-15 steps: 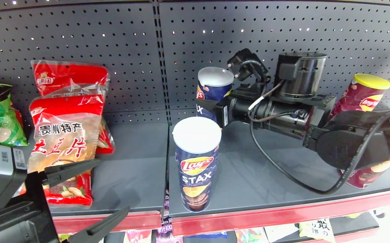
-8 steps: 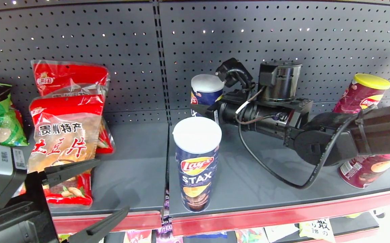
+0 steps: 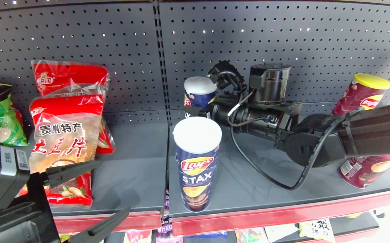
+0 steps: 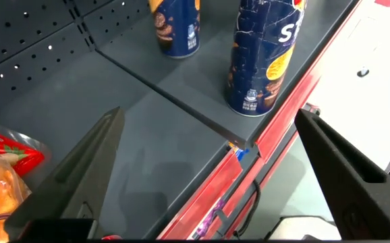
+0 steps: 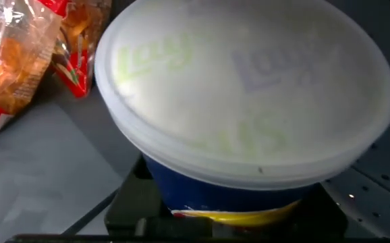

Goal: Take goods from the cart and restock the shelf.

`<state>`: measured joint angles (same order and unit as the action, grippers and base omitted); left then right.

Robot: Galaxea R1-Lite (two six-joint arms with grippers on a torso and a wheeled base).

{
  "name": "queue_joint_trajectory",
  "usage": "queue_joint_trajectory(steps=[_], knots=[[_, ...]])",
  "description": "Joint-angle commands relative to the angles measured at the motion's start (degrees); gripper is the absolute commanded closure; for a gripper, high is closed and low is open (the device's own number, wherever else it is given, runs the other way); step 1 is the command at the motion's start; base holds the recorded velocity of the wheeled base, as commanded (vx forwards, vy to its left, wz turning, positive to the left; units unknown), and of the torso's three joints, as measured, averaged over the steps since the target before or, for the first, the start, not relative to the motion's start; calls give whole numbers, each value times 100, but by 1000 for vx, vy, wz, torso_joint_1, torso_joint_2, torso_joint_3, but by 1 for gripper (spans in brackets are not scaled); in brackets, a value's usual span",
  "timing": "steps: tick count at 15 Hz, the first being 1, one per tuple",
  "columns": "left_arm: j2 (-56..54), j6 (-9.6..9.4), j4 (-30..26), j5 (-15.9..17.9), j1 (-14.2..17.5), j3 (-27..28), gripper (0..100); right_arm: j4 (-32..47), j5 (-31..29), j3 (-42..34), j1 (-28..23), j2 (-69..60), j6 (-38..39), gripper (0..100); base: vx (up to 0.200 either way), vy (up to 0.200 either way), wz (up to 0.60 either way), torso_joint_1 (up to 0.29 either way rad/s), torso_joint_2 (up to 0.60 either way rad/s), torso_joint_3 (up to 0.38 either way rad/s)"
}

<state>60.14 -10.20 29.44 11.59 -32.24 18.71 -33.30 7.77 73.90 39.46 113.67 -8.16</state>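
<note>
One blue can [image 3: 197,165] shelved up front | my right gripper [image 3: 194,110] pinching second can [image 3: 199,90] at back, not let go yet | left gripper [image 3: 113,185] spread, empty

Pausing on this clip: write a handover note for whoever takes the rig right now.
Right gripper: shut on the rear blue can, upright at the back of the shelf behind the front blue can; contact with the shelf unclear.
Left gripper: open, empty, low before the red snack bags.
Done: front blue can stands near the shelf edge; maroon can at the right.
Left: set the rear can down, release, withdraw, fetch more goods.
</note>
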Motion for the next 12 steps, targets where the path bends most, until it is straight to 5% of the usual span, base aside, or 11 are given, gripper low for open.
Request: queue_joint_trajectory(steps=[1, 3, 4, 12], knots=[[16, 1, 0, 1, -1, 1, 0, -1, 6, -16, 35, -29, 7, 100, 0, 0, 0, 0, 0, 0], [-2, 1, 0, 1, -1, 1, 0, -1, -21, -86, 27, -37, 7, 100, 0, 0, 0, 0, 0, 0], [-11, 1, 0, 1, -1, 1, 0, -1, -29, -130, 27, -55, 7, 0, 0, 0, 0, 0, 0, 0], [33, 1, 0, 1, -1, 1, 0, -9, -161, -763, 18, -609, 16, 0, 0, 0, 0, 0, 0, 0]])
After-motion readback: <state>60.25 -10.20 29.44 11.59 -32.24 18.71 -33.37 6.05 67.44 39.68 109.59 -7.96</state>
